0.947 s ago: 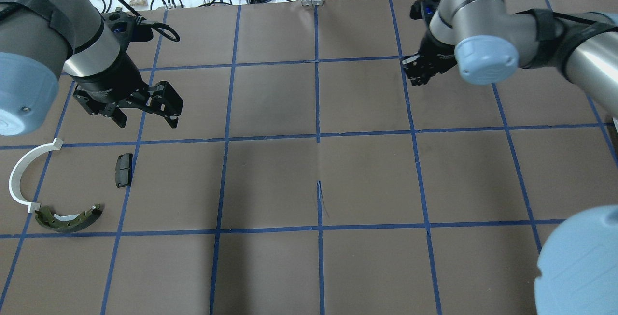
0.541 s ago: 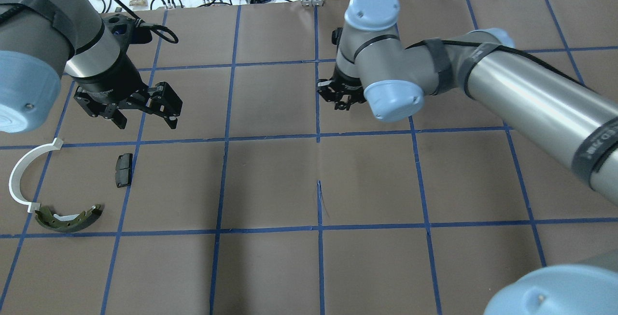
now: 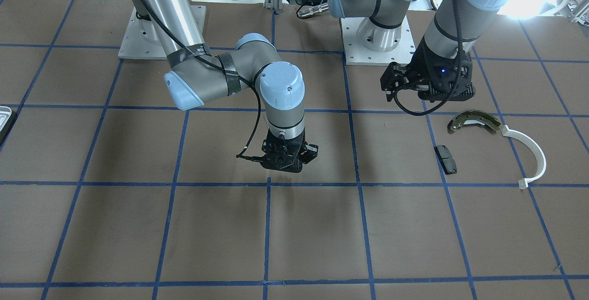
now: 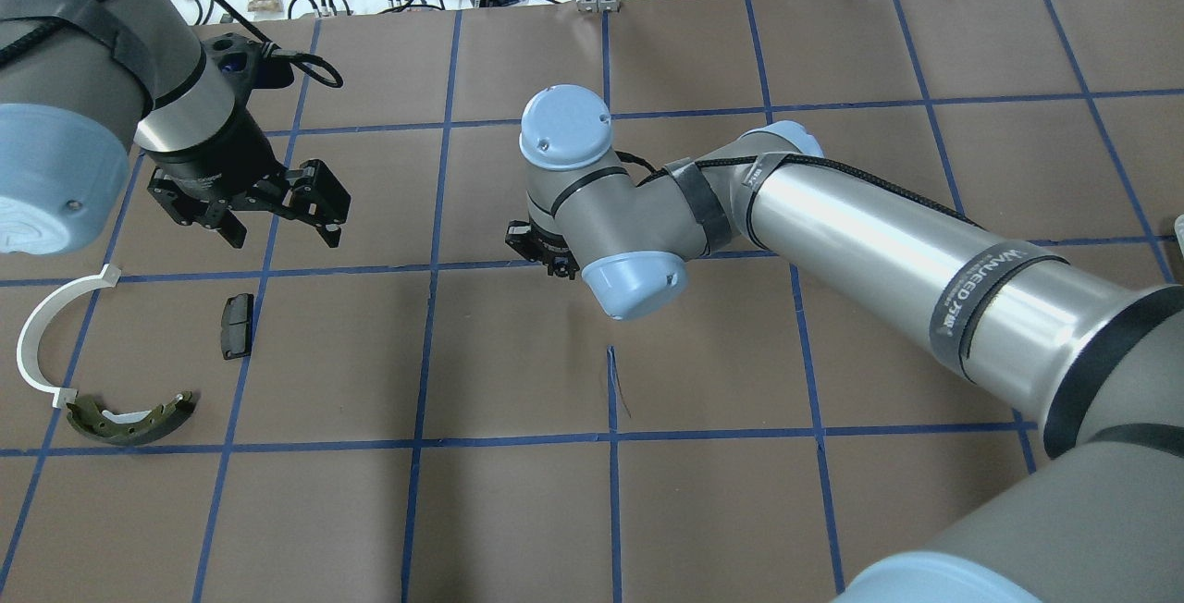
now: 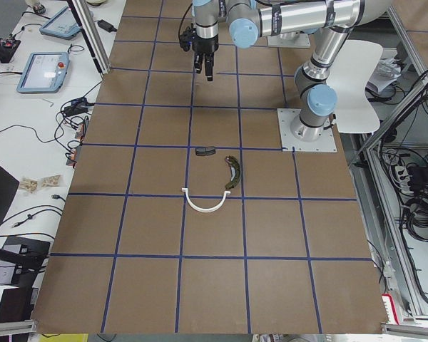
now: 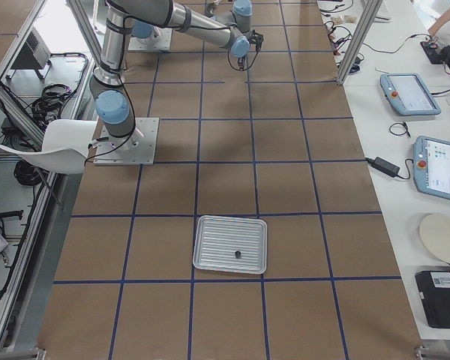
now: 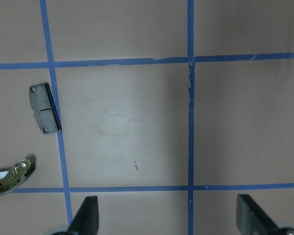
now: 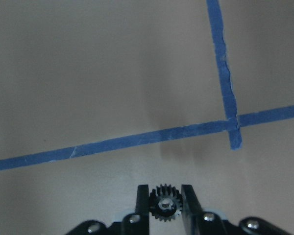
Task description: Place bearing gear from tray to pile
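My right gripper (image 8: 165, 192) is closed narrow on a small black toothed bearing gear (image 8: 165, 206). The gear sits pinched between my two fingers, with its pale metal hub facing the wrist camera. I hold it over the brown paper-covered table (image 4: 518, 492), near the table's middle and close to a crossing of the blue tape lines (image 8: 232, 128).

The pale silver ridged shallow tray (image 6: 199, 244) lies far off at my right end of the table, well apart from this gripper. One small dark part (image 6: 238, 253) rests in it, too small to make out.

The pile is on my left side, also well apart from the gear. It is made up of a curved olive-grey metal brake shoe (image 4: 129, 420), a white plastic arc (image 4: 35, 335) whose end lies just beside the shoe, and a small black rectangular pad (image 4: 238, 326) lying apart from both.

My left gripper (image 4: 280, 231) is spread wide and holds nothing. It points down at the table near the black pad.
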Motion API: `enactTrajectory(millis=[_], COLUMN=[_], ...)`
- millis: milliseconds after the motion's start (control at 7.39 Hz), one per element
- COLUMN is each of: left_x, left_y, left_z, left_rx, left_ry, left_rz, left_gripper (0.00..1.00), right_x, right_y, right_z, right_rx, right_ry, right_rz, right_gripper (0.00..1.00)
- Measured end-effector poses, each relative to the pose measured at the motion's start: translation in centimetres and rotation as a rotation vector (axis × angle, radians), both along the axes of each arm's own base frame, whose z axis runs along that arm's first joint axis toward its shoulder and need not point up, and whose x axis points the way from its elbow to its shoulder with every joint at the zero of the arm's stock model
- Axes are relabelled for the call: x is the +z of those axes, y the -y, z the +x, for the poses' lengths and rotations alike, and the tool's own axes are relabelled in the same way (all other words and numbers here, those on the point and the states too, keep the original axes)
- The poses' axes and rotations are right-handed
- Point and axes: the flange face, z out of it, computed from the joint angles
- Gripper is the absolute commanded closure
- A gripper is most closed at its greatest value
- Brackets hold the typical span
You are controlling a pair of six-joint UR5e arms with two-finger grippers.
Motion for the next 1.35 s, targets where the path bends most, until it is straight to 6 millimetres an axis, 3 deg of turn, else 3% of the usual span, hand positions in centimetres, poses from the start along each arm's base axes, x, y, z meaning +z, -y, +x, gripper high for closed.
enactTrajectory(millis=[271,406,676,947,1082,1353], left_x=[-0.5,-0.9,-2.9,-5.9,-7.7,-11.5], left_y=[0.5,1.0,2.4,3.9,4.5,5.1], left_z=[0.1,0.0,-1.2,-5.6,-8.5,-13.8], left_rx=[0.016,0.031,0.074,0.035,0.002,-0.077], left_ry=[-0.001,-0.003,-0.007,-0.009,-0.01,-0.014], left_rz=[-0.014,-0.022,-0.012,-0.019,-0.037,-0.056], left_gripper=[0.0,0.0,0.0,0.0,0.0,0.0], right_x=[0.9,2.5,6.3,10.5,11.6,12.3], right_y=[0.7,1.8,4.8,7.7,9.0,9.7], right_z=[-0.4,-2.0,-9.1,-20.3,-27.4,-44.1], right_rx=[0.017,0.054,0.078,0.092,0.112,0.19], right_ry=[0.011,0.008,-0.016,-0.063,-0.096,-0.14], right_rz=[-0.023,-0.047,-0.069,-0.077,-0.069,-0.04], right_gripper=[0.0,0.0,0.0,0.0,0.0,0.0])
